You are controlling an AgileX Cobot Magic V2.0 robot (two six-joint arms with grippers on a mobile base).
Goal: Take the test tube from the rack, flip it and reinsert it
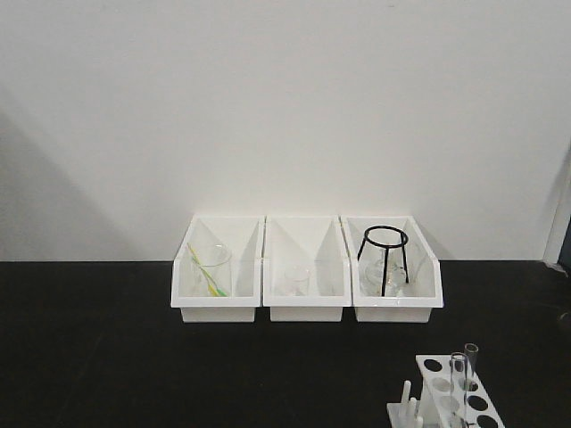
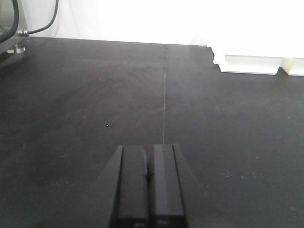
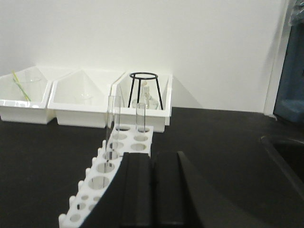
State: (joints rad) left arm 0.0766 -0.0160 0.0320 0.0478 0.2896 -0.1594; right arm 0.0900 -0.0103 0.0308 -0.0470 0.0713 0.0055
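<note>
Test tubes (image 3: 113, 118) stand upright in rack (image 3: 127, 141) on surface (image 3: 228, 142), just ahead of my right end effector (image 3: 153, 160): closed, empty. My left end effector (image 2: 149, 153): closed, empty. Glass likely light, stiff, slippery, fragile; grip upper section above rack, gently.

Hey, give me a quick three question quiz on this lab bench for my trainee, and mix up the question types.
1. True or false: the black tripod stand sits on the rack.
2. How many test tubes stand in the rack? A one, B two, C four.
3. Fill in: the left pincer and right pincer are both ___.
Key: 1 false, it is in the rightmost bin; 2 B; 3 shut, holding nothing.
</note>
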